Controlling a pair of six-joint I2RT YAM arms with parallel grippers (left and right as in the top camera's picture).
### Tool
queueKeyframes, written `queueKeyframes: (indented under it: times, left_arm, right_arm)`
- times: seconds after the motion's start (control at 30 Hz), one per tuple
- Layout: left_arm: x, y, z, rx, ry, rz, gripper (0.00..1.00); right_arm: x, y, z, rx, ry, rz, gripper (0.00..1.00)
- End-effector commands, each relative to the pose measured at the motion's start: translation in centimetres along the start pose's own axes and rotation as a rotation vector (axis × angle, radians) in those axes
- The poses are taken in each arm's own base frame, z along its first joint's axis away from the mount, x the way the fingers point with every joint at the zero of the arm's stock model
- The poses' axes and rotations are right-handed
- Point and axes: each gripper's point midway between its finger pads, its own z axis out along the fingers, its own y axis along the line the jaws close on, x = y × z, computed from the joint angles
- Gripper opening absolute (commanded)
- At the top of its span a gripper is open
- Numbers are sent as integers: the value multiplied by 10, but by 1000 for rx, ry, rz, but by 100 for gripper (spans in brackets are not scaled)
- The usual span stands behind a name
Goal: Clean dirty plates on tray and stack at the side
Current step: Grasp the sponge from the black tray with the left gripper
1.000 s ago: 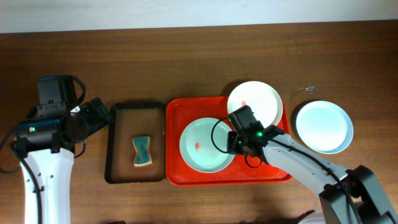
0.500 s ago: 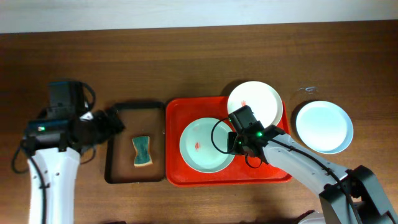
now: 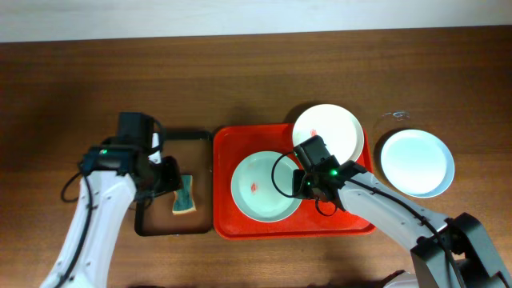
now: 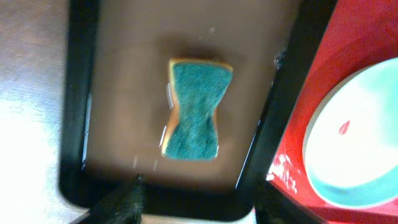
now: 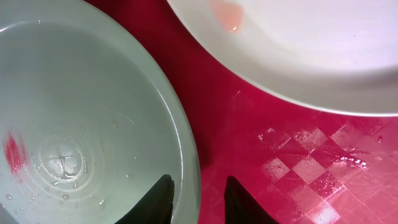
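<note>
The blue plate (image 3: 416,162) lies clean on the surface (image 3: 240,80) beside the tray (image 3: 228,226), so I judge one of three done. The green plate (image 3: 260,186) and white plate (image 3: 328,132) on the tray both carry a red smear. The left fingers (image 4: 124,200) stand apart, empty, near the sponge (image 4: 193,109). The right fingers (image 5: 158,200) sit astride the green plate's rim; whether they pinch it I cannot tell

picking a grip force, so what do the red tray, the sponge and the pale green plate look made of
Red tray: likely plastic, glossy, with a moulded checker texture and wet shine.
Sponge: soft foam, yellowish body with a rough green scouring face.
Pale green plate: smooth and glossy, glazed ceramic or melamine; the look leaves it open.
</note>
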Motion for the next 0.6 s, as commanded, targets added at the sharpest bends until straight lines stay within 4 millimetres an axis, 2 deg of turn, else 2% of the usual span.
queueKeyframes:
  times: [0.0, 0.03, 0.1, 0.23, 0.47, 0.57]
  left_arm:
    - [4, -12, 32, -25, 83, 69, 31]
    - [3, -3, 40, -84, 98, 70, 23]
    - [5, 6, 54, -141, 140, 84, 25]
    - [2, 6, 75, -149, 171, 100, 27]
    - [5, 7, 85, -154, 198, 98, 29]
    - [13, 11, 98, -151, 199, 98, 28]
  right_arm:
    - [-3, 0, 0, 10, -8, -3, 29]
    - [-3, 0, 0, 10, -8, -3, 29]
    - [-3, 0, 0, 10, -8, -3, 29]
    - [-3, 0, 0, 10, -8, -3, 29]
    - [-3, 0, 0, 10, -8, -3, 29]
    - [-3, 0, 0, 9, -7, -3, 29]
